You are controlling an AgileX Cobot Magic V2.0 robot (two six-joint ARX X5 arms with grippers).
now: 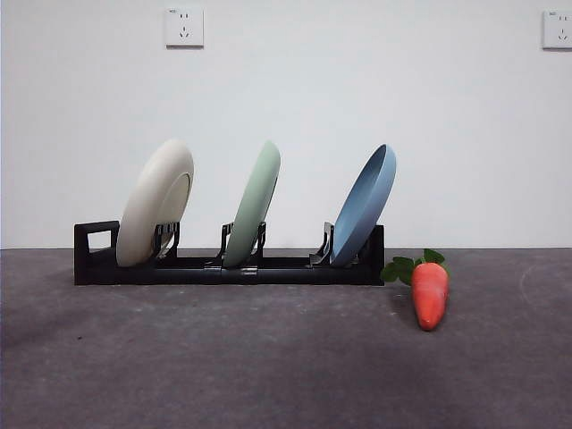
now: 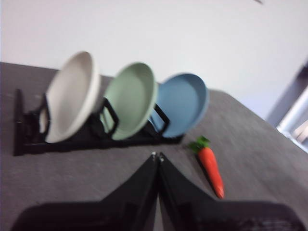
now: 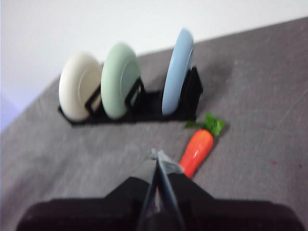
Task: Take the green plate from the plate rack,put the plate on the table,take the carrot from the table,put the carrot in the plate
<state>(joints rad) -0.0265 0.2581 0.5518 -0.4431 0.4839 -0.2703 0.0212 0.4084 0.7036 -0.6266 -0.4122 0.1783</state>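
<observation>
3 plates stand in the rack; the carrot lies on the tabletop and both claws are clenched on nothing.

The dark grey tabletop (image 1: pixel 268 375) fills the lower frame. The plate rack (image 1: pixel 228 268) sits left of centre, holding a cream plate (image 1: pixel 154 214), the green plate (image 1: pixel 253 216) in the middle slot, and a blue plate (image 1: pixel 365 206). The carrot (image 1: pixel 429 293) lies lower right, just beside the rack. The left claw (image 2: pixel 157 156) and right claw (image 3: pixel 156 154) hover apart from everything.

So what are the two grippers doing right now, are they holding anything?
Left gripper: shut, holding nothing, short of the plate rack.
Right gripper: shut, holding nothing, near the carrot.
</observation>
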